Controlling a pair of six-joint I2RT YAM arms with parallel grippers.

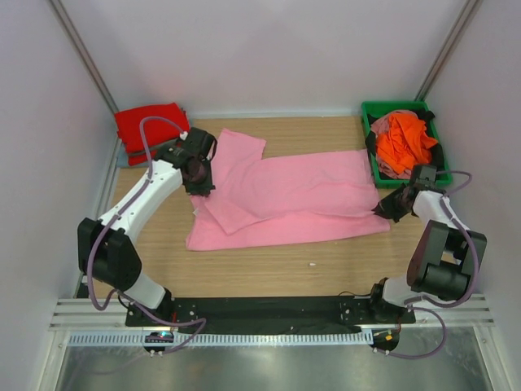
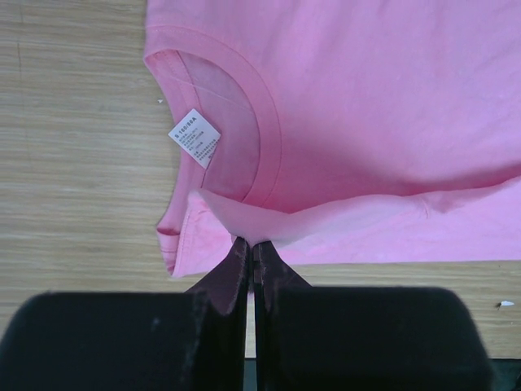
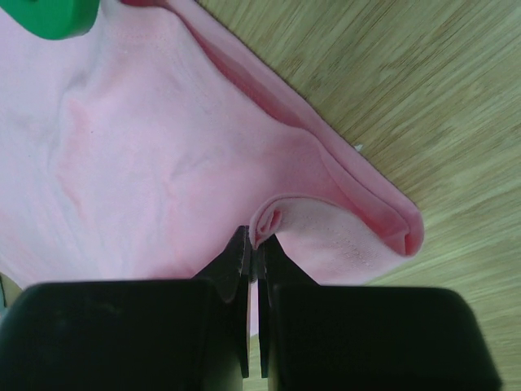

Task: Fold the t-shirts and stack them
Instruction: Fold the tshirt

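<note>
Folding the pink shirt [image 1: 285, 195] is the step in hand, I judge; it lies spread on the table [image 1: 277, 269], one end just beside the green bin [image 1: 368, 114]. My right gripper [image 3: 254, 243] is pinched tight on the hem corner near the bin, my left gripper [image 2: 251, 244] clamped on the collar edge at the end far from the bin. Next I must let go of both ends and grip the cloth afresh. A folded red shirt [image 1: 151, 124] waits well apart from the bin

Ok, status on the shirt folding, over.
Left claw and right claw shut on light pink fabric t-shirt. Shirt spread out. Green plastic bin near right claw.
</note>
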